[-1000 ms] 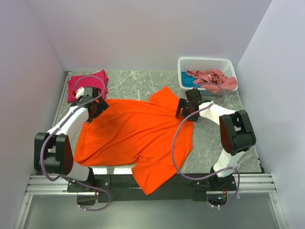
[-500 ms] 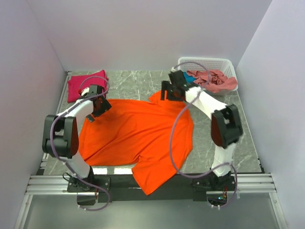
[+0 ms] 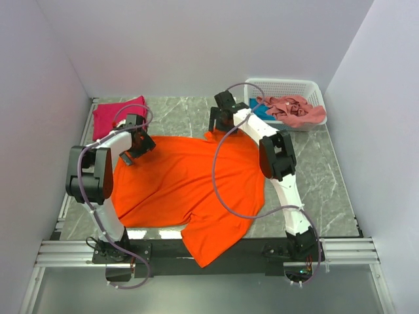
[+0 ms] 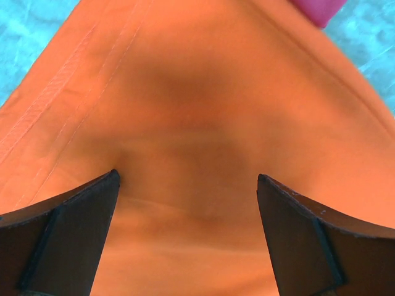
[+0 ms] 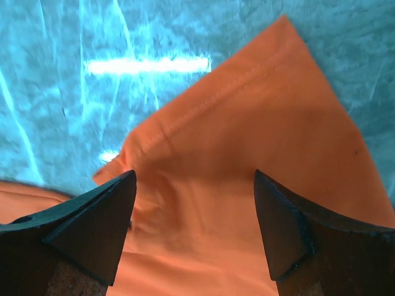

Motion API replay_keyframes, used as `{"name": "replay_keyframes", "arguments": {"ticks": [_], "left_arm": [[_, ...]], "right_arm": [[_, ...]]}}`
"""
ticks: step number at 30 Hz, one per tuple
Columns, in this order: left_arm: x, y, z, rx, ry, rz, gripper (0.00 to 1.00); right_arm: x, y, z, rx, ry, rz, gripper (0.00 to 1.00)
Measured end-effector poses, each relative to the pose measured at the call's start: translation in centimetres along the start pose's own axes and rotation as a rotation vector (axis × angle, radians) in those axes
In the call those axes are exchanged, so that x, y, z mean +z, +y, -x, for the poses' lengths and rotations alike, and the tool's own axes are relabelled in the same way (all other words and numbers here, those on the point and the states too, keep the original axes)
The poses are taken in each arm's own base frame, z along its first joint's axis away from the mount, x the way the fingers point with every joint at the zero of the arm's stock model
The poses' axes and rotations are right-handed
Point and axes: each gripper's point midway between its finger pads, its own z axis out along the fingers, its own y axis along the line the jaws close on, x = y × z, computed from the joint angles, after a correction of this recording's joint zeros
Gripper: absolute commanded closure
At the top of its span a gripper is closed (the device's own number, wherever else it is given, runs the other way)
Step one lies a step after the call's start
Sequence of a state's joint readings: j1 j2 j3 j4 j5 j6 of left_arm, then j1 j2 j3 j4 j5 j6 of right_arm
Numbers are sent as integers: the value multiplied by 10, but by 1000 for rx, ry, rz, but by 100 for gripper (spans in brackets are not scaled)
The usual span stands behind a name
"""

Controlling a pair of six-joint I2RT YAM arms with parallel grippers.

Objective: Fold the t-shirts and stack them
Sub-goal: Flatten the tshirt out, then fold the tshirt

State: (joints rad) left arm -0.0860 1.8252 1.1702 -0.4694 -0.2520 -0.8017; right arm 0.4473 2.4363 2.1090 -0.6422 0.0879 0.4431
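Observation:
The bright orange t-shirt (image 3: 177, 180) lies spread on the marble table, its near sleeve hanging over the near edge. My left gripper (image 3: 135, 141) is open just above the shirt's back left corner, with plain orange cloth (image 4: 197, 111) between its fingers (image 4: 68, 228). My right gripper (image 3: 221, 122) is open over the back sleeve tip (image 5: 271, 105), and holds nothing. The magenta-red t-shirt (image 3: 116, 114) lies folded at the back left; a corner of it also shows in the left wrist view (image 4: 318, 9). The salmon-pink t-shirt (image 3: 294, 110) and the teal-blue one (image 3: 259, 107) sit in the basket.
The white lattice basket (image 3: 281, 82) stands at the back right corner. Grey walls close in the table on the left, back and right. Bare marble (image 3: 183, 111) shows between the magenta shirt and the basket. My arms' cables loop over the orange shirt.
My right gripper has swung from the shirt's right side toward the back and left, to the back sleeve tip. My left gripper has shifted slightly right over its corner.

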Motion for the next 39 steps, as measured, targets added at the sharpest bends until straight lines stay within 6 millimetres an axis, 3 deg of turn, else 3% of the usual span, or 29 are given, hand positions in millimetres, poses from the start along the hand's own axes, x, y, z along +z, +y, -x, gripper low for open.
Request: {"name": "replay_keyframes", "arguments": {"ticks": [4,14,21,26,29,31,33,36,39], "left_arm": [[5,-7,4,1,2,0,1],[16,-25,20,-2,-5,-5,0],[17,-31,26,-2,-1,-1,1],[2,-30,36,-7,-8,21,1],[-23,-23,45,-41,-41,20,1],[-47,-14,50,-86,-75,1,0],[-72,11,49,-160,-104,-15,1],[-91,73,42,-325,-125,19,1],[-91,148,19,-543,-125,128,0]], "right_arm": [[8,-1,9,54,6,15,18],[27,-8,55,187,-55,95,18],[28,-12,69,208,-68,163,18],[17,-3,73,143,-82,217,16],[-14,8,75,79,-94,263,16],[-52,20,77,24,-127,298,16],[-95,39,77,-32,-172,345,15],[-164,74,66,-125,-253,433,15],[-219,105,43,-201,-322,526,15]]}}
